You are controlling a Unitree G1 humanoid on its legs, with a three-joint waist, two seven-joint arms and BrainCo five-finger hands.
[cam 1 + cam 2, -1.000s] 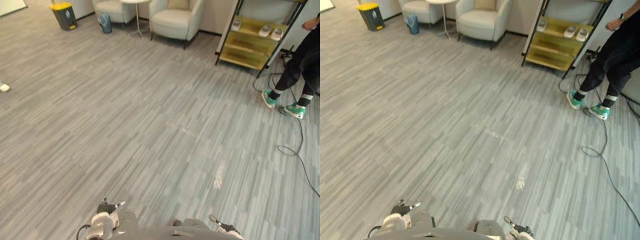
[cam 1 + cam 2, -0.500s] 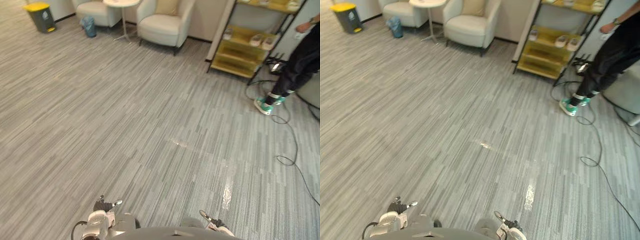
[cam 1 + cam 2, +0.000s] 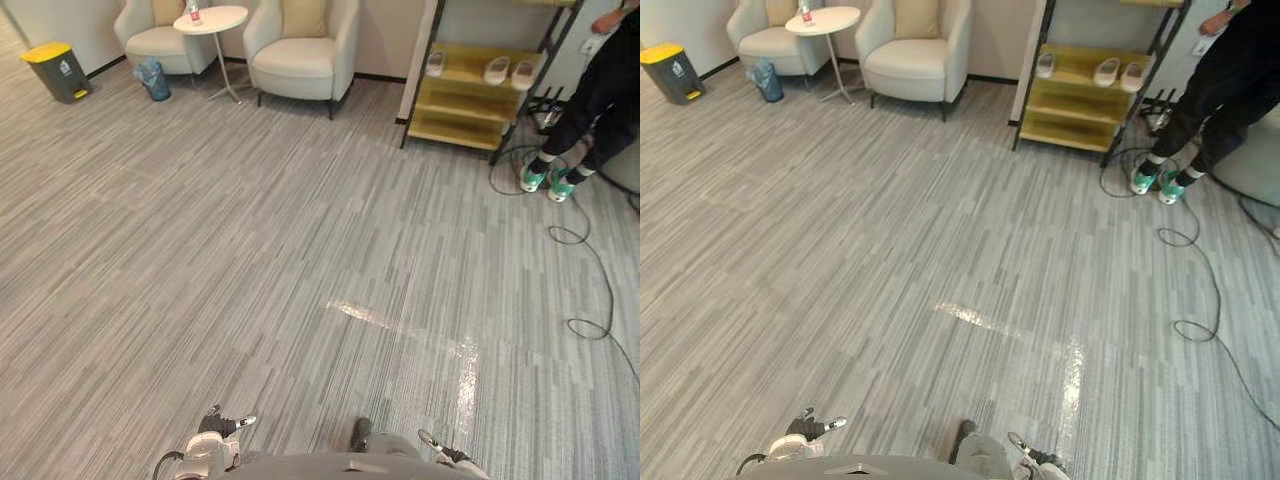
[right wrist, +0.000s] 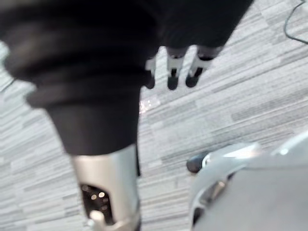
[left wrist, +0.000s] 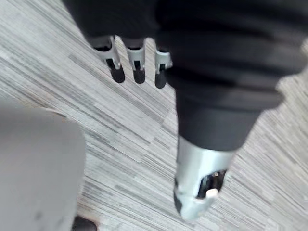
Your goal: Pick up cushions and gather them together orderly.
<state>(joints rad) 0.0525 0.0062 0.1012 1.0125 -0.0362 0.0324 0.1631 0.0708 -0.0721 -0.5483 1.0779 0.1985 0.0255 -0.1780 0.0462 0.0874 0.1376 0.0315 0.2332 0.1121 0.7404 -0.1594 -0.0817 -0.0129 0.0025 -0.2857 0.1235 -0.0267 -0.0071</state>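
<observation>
A beige cushion [image 3: 303,17] leans against the back of the nearer cream armchair [image 3: 295,55] at the far side of the room. A second beige cushion [image 3: 167,10] stands in the armchair [image 3: 155,38] to its left. My left hand [image 3: 216,426] hangs low at the bottom edge of the eye views, far from both cushions. Its fingers [image 5: 138,65] are straight over bare floor and hold nothing. My right hand [image 3: 446,456] hangs at the bottom right, its fingers [image 4: 173,72] also straight and empty.
A round white side table [image 3: 211,20] stands between the armchairs. A yellow-lidded bin [image 3: 57,70] and a small blue bin [image 3: 153,80] are at the far left. A yellow shelf [image 3: 470,85] holds slippers. A person [image 3: 590,95] in green shoes stands by loose cables [image 3: 580,270].
The camera has turned, so the armchairs, table and shelf now sit lower and further left. The person has stepped nearer the shelf. Both hands still hang empty.
</observation>
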